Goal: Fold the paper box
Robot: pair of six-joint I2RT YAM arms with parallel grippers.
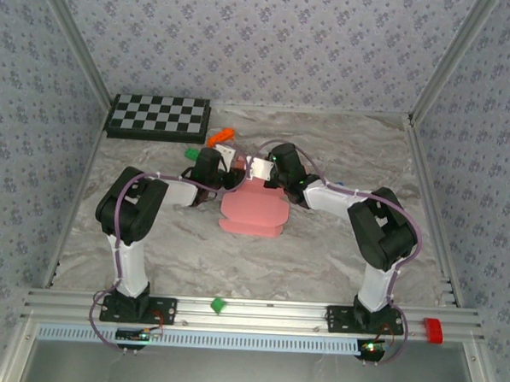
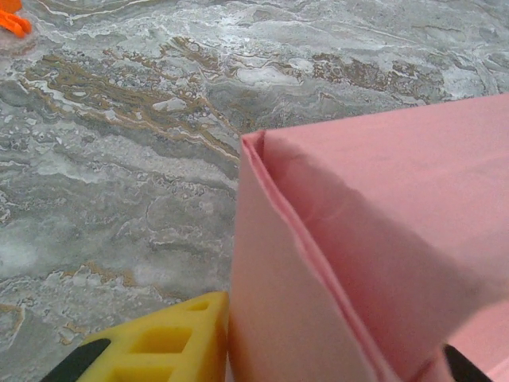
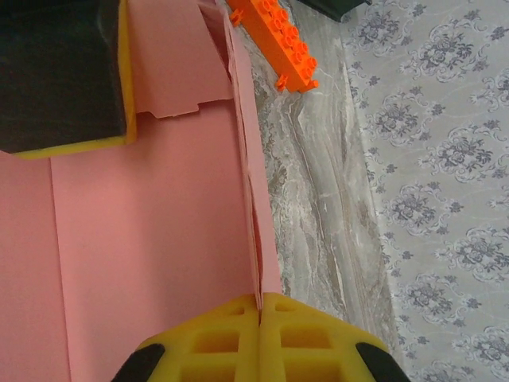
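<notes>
The pink paper box [image 1: 254, 215] lies mid-table, partly folded, with one wall raised at its far edge. My left gripper [image 1: 231, 176] is closing on that box at the far left corner. In the left wrist view the folded corner [image 2: 350, 239] stands between the jaws, and the yellow finger [image 2: 163, 346] presses on its side wall. My right gripper [image 3: 260, 306] is shut on the thin doubled edge of the raised wall [image 3: 248, 159], with its yellow fingers meeting on the card. From above, the right gripper [image 1: 257, 181] sits just right of the left one.
An orange block [image 1: 219, 138] and a green block [image 1: 191, 154] lie just behind the grippers. A checkerboard [image 1: 158, 116] sits at the back left. Another green block [image 1: 217, 305] and a red piece [image 1: 433, 330] rest on the near rail. Patterned walls enclose the table.
</notes>
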